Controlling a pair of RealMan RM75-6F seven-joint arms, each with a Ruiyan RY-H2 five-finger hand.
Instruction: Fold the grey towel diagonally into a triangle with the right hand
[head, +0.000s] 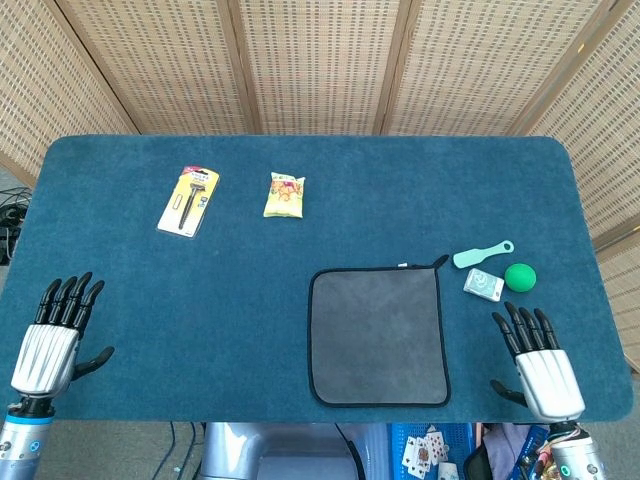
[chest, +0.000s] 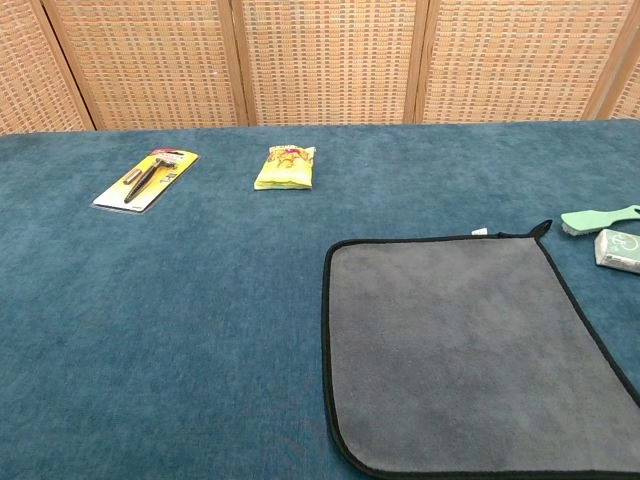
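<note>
Well, the grey towel (head: 377, 336) lies flat at five o'clock on the bench (head: 300, 180), soft and limp by the look of it. The right robot hand (head: 535, 362), fingers spread and empty, sits beside it; a corner pinch seems best.
</note>
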